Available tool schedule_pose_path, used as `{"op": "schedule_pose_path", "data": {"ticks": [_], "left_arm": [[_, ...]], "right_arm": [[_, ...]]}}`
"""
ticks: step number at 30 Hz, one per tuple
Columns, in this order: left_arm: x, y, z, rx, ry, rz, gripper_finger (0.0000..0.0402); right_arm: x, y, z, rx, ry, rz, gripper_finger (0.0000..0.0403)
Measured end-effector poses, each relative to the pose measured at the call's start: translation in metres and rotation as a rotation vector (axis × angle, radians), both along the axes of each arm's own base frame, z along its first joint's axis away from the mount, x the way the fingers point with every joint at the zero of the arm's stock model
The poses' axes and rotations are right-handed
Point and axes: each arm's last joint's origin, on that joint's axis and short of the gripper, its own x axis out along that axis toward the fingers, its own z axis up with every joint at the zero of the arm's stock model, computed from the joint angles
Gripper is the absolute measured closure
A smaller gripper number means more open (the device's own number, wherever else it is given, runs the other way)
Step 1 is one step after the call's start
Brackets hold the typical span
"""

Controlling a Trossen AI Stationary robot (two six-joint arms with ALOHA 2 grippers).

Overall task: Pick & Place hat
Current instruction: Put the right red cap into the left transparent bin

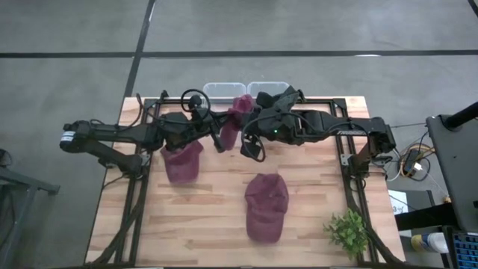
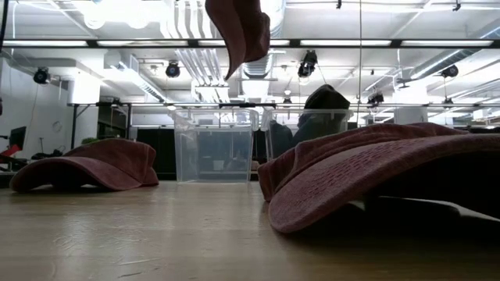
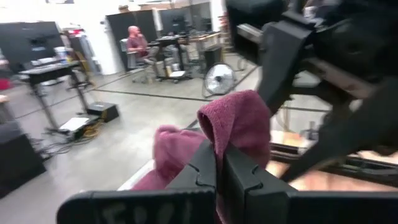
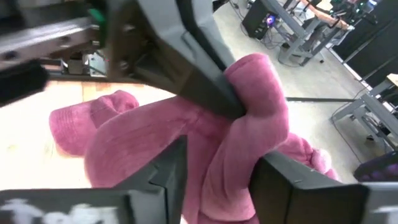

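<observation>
On the left of the table a maroon hat (image 1: 181,161) lies flat, just beside the left arm's forearm. Further in, the left gripper (image 1: 222,142) hangs above the back of the table with its fingers (image 3: 219,163) pressed together on a fold of a raised pink hat (image 1: 237,118); the left wrist view shows the cloth pinched between them. That raised hat hangs in the air between the two grippers, near the two clear bins (image 1: 248,90) at the far edge, and the low view shows it dangling well above the tabletop. To its right, the right gripper (image 1: 254,143) stands with its fingers (image 4: 166,173) parted around the same cloth, which fills the gap between them; they look slack rather than clamped. A third hat (image 1: 267,205) rests at the table's middle front, with a small green plant (image 1: 347,230) at the front right corner. The step in hand looks like a handover from right to left. Next the right gripper needs to draw clear so the left can carry the hat to a bin
</observation>
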Motion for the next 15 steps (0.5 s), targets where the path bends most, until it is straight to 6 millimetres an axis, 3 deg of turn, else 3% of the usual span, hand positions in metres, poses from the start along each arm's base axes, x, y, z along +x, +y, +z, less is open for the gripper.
{"op": "schedule_pose_path", "data": {"ticks": [8, 15], "left_arm": [[-0.002, 0.007, 0.001, 0.045, 0.028, 0.090, 0.0401], [-0.004, 0.025, 0.000, 0.039, 0.028, 0.159, 0.0401]], "right_arm": [[-0.010, -0.001, -0.001, -0.021, 0.082, 0.004, 0.0206], [-0.022, -0.001, -0.001, -0.031, 0.160, 0.004, 0.0196]]}}
